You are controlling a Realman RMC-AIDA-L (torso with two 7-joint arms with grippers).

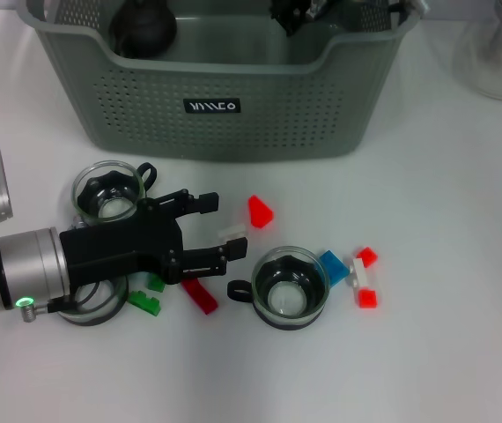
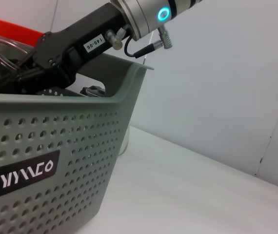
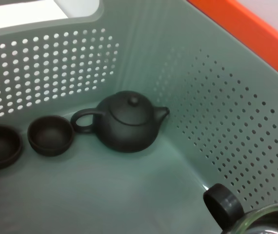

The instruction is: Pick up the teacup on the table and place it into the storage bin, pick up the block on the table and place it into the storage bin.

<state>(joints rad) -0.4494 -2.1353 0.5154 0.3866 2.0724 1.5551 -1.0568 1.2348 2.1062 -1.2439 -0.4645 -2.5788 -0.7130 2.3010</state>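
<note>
Clearly, the storage bin [image 1: 225, 106] stands at the table's far side, the right gripper [image 1: 297, 12] over it, fingers not readable. The left gripper [image 1: 217, 227] hovers low, fingers apart, among teacups and blocks. It should probably centre over one white block [image 1: 232, 233] just ahead, avoiding the nearest teacup [image 1: 290, 285] and the red block [image 1: 260, 211].

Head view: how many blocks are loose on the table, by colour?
Red blocks: 4
White blocks: 2
Green blocks: 2, partly hidden under the left gripper
Blue block: 1
Total: 9
</note>
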